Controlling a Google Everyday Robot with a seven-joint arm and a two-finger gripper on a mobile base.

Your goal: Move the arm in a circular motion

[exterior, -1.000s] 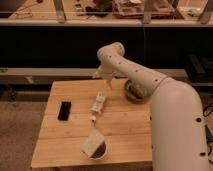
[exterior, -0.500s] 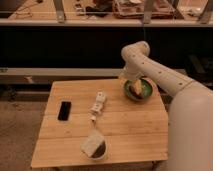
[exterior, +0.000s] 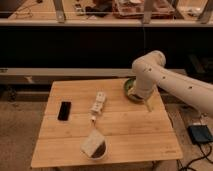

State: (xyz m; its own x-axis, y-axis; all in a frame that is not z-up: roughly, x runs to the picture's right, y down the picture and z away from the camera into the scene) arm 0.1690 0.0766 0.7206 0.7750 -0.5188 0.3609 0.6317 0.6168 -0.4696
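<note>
Wooden slatted table (exterior: 125,131), pale planks running left to right, standing on a speckled floor (exterior: 20,130).

Landmark: white power strip (exterior: 98,103), lying near the table's middle, long axis angled toward the near edge, a short cord end at its near tip.

- Left of the power strip, well apart: black phone (exterior: 64,110), flat.
- Nearer the front edge than the power strip: small white bowl, dark inside (exterior: 95,147), with a pale, rectangular item across its top.
- Right of the power strip, toward the far edge: green bowl (exterior: 131,91), partly hidden by the arm (exterior: 165,82).

Gripper (exterior: 148,105): slender pale tip hanging over the tabletop just right of the green bowl.
</note>
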